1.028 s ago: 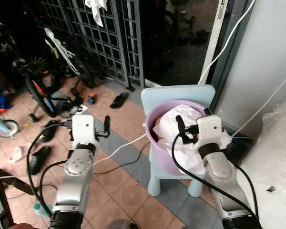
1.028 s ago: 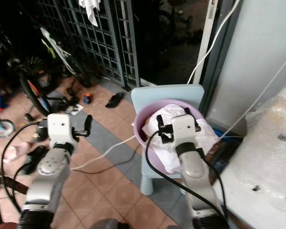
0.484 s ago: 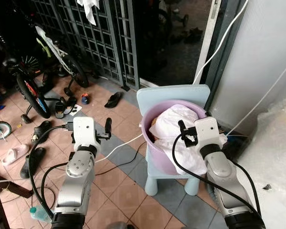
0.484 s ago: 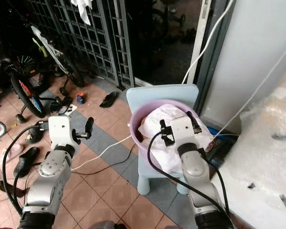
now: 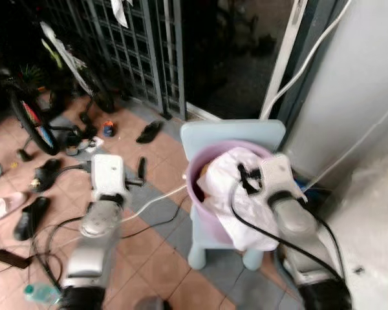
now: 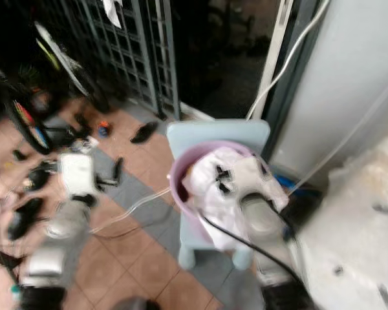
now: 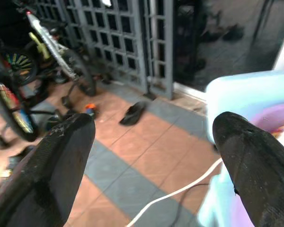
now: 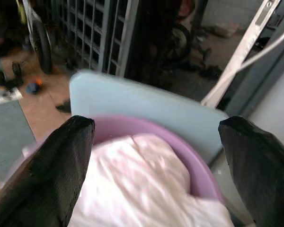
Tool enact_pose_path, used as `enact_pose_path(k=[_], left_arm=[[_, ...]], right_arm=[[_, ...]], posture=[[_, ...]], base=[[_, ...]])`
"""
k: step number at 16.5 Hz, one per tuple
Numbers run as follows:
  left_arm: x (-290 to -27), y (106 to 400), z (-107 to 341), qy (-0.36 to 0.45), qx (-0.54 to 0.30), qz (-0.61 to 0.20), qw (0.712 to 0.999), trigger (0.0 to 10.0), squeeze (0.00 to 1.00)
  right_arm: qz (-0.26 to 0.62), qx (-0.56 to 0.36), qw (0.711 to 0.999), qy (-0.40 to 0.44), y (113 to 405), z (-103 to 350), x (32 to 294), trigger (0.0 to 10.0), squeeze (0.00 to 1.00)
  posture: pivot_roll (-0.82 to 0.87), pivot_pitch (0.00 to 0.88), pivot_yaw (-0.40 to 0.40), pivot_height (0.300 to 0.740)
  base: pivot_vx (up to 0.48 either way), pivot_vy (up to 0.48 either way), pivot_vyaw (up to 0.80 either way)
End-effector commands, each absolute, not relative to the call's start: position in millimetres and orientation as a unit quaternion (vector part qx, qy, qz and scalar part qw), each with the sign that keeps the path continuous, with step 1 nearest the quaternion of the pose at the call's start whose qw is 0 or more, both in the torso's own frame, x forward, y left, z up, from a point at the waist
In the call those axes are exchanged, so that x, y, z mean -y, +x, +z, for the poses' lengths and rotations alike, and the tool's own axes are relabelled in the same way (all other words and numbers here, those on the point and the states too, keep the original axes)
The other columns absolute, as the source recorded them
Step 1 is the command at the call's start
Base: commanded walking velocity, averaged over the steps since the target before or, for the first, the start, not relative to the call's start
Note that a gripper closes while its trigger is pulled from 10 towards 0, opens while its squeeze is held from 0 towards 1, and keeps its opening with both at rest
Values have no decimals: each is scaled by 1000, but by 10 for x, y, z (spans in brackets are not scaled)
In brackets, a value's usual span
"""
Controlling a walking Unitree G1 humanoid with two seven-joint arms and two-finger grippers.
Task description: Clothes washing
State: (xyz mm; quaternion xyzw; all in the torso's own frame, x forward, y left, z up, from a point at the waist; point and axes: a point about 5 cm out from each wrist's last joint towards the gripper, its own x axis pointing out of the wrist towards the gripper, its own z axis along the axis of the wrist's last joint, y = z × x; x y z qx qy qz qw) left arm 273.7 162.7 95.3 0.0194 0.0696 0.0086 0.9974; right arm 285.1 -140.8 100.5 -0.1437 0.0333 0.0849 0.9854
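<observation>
Nearest us, left gripper [image 5: 141, 169] spread wide over tiles, holding nothing. Right gripper [image 5: 248, 177] spread over white laundry [image 5: 236, 194] heaped in purple basin [image 5: 197, 197] on blue chair [image 5: 229, 132]. We judge cloth soft, light, floppy; pinch raised fold near top. Farther left, bicycle [image 5: 26, 106].

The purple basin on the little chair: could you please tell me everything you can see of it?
The purple basin is a round tub that looks like plastic, sitting upright on the seat of a small light blue chair, its rim near the chair's back. White laundry is heaped in it and spills over the front rim. The right gripper hovers over the laundry with its jaws open. The picture is blurred, so finer detail is lost.
</observation>
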Motion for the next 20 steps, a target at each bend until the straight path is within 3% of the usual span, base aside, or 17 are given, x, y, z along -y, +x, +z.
enact_pose_path(k=[1, 6, 11, 16, 20], left_arm=[[-1573, 2725, 987, 18, -66, -2, 998, 10000, 0], [-1568, 2608, 947, 11, -79, -5, 997, 10000, 0], [-1617, 2453, 927, 1, -100, 14, 995, 10000, 0], [-1607, 2316, 998, -7, -103, 27, 994, 10000, 0], [-1713, 2173, 1096, 2, -107, 48, 993, 10000, 0]], right_arm=[[64, -50, 988, -131, 2827, 980, 1468, 10000, 0], [75, -106, 980, -150, 2774, 838, 1397, 10000, 0], [53, -191, 970, -140, 2749, 664, 1528, 10000, 0], [75, -247, 957, -132, 2840, 602, 1488, 10000, 0], [70, -281, 945, -153, 2862, 557, 1575, 10000, 0]], posture=[[-61, 78, 65, 740], [-43, 78, 60, 740], [-20, 135, 38, 740], [5, 221, 10, 740], [29, 275, -16, 740]], base=[[277, 0, 0], [104, 0, 0], [294, 0, 0], [288, 0, 0], [0, 0, 0]])
